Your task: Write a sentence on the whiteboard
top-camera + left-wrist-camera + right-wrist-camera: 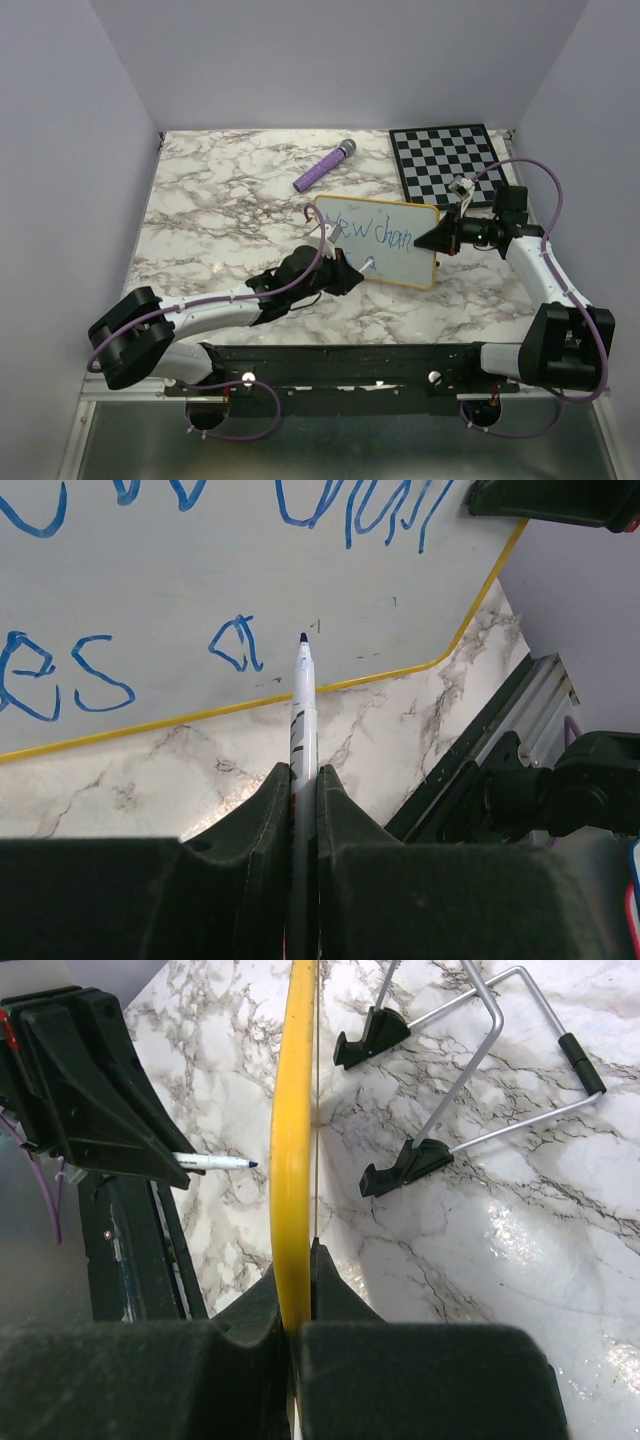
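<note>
**Two arms, one whiteboard: blue sentence stands at two lines**

One whiteboard (405,266), white with a thin yellow frame and rounded corners, stands tilted on the marble table (220,200), right of the middle and nearer the near edge than the far one. The sentence (375,232) runs across it in thin blue handwriting; the top line reads roughly "New chan", and the left wrist view shows "es" and a lone "a" on a second line (150,660).

The right gripper (436,240) has its fingers clamped on the board's right edge, the yellow frame (295,1140) caught edge-on between them. A wire stand (470,1050) with two black feet (408,1167) rests on the marble behind the board.

The left gripper (303,780) is closed tight on the one marker (303,695), a white pen with a dark tip. The tip points at the board's face just right of the "a"; whether it touches cannot be told.

Two other things lie on the table: one purple microphone (325,167) near the middle of the far edge; one black-and-white checkered board (447,160) in the far right corner.
</note>
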